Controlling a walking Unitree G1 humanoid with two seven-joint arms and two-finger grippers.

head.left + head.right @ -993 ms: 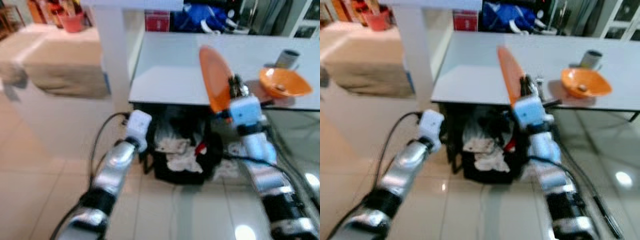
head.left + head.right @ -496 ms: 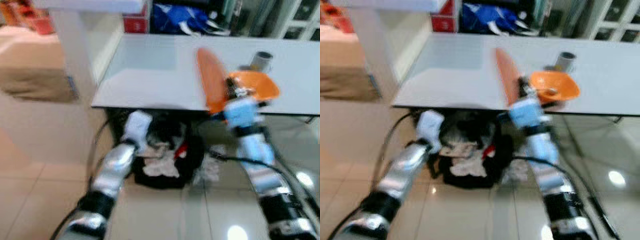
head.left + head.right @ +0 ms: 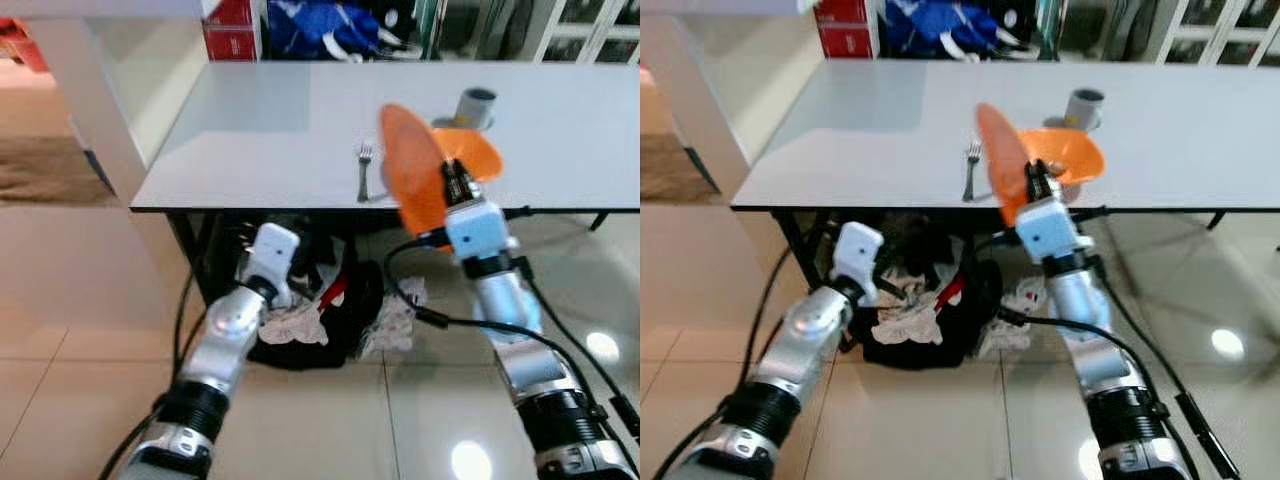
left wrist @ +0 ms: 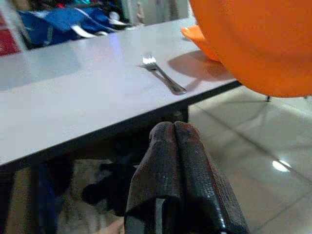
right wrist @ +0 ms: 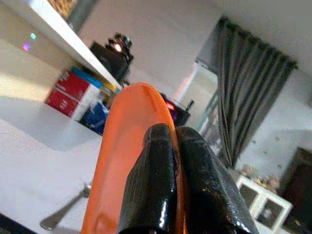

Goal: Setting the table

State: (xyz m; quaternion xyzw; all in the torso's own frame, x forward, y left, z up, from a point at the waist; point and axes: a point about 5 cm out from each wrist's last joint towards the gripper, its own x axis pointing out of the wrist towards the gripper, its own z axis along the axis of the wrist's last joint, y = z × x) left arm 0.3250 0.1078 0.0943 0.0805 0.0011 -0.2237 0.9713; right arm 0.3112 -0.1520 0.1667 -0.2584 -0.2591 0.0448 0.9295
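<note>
Two silver arms reach toward a white table [image 3: 260, 120] whose near edge crosses the head views. The right gripper [image 3: 452, 180], at about 2 o'clock from the middle of the left eye view, has its black fingers [image 5: 161, 185] pinched tight on the rim of an orange plate [image 3: 410, 170]. That plate stands nearly on edge, tilted, over the table's near edge. Just behind it, at 1 o'clock from the plate, an orange bowl [image 3: 1070, 155] sits on the tabletop, and a grey cup [image 3: 477, 105] stands beyond the bowl at 12 o'clock. One fork [image 3: 364, 170] lies flat on the table just beside the plate, at its 9 o'clock, tines pointing away from the robot.

The left gripper [image 4: 174, 134] is held in front of the table's near edge, a little higher than the table top, its two fingers pressed together with nothing between them. Under the table rests a dark bag [image 3: 320, 325] with crumpled white cloth [image 3: 295, 322] heaped on it, on a glossy tiled floor [image 3: 80, 350].
</note>
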